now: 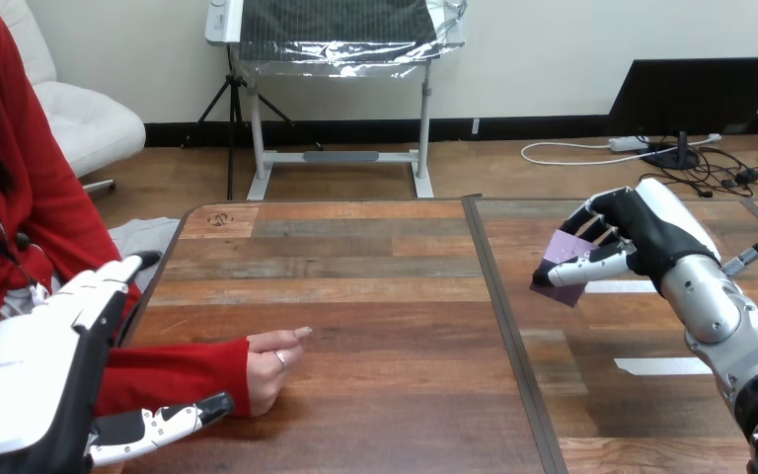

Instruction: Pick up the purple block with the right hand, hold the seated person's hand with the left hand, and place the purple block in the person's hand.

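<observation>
While the robot's right hand (644,237) pinches the flat purple block (557,287) between thumb and curled fingers, the block hangs above the right half of the wooden plank table (385,296), tilted, one corner down-left; long axis cannot be told. Left hand (30,375) spread: straight fingers above, thumb below the red sleeve (168,375); contact unclear. Person's hand (274,360) rests loosely curled on the left half. Bare wood between it and the block, crossed by a dark seam (513,326)

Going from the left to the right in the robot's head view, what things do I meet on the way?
left hand → person's hand → purple block → right hand, which holds the block
</observation>
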Robot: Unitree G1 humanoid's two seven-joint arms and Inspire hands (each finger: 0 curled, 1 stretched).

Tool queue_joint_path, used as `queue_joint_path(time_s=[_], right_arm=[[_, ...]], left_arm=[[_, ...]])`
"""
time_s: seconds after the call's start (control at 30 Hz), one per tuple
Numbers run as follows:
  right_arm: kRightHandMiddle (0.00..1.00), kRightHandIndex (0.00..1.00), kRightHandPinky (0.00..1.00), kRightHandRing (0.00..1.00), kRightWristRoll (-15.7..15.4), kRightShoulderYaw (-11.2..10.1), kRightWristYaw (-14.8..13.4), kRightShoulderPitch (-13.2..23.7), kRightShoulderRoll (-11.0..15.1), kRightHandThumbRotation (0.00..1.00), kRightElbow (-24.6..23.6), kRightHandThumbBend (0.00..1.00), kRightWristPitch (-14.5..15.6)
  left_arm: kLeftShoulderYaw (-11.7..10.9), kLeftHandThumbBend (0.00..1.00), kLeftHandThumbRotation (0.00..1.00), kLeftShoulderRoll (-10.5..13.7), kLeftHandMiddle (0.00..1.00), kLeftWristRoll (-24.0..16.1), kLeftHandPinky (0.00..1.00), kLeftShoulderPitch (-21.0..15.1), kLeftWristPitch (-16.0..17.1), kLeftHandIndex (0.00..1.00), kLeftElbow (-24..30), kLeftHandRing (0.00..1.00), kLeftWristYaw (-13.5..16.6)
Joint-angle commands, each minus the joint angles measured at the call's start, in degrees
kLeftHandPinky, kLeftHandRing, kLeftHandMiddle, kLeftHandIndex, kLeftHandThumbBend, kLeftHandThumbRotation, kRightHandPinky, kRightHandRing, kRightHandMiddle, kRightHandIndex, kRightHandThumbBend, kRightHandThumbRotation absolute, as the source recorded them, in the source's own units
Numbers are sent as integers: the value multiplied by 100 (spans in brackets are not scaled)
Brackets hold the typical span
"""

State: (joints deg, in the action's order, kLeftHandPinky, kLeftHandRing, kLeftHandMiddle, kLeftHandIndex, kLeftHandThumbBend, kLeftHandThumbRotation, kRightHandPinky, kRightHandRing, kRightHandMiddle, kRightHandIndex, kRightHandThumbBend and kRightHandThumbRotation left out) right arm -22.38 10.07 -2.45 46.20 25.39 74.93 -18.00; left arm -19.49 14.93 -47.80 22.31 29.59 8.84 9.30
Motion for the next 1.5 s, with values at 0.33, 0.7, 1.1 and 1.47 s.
queue_joint_path(time_s=[0.33,0.7,1.1,1.47], right_arm=[[48,49,42,45,101,-142,-47,350,203,0,-289,77,-319],[49,49,43,46,57,-135,-73,375,182,0,-294,77,-337],[49,49,43,46,21,-104,-103,377,178,0,-306,77,-422],[49,49,42,46,14,-100,-118,376,163,0,-331,78,-455]], left_arm=[[459,100,42,650,82,-172,70,-503,-357,79,154,80,62],[735,100,31,1029,78,-334,64,-630,-627,75,158,75,-168],[1010,100,14,1307,75,-460,62,-774,-1016,72,265,71,-606],[1186,100,4,1456,73,-421,63,-910,-1345,70,376,70,-1044]])
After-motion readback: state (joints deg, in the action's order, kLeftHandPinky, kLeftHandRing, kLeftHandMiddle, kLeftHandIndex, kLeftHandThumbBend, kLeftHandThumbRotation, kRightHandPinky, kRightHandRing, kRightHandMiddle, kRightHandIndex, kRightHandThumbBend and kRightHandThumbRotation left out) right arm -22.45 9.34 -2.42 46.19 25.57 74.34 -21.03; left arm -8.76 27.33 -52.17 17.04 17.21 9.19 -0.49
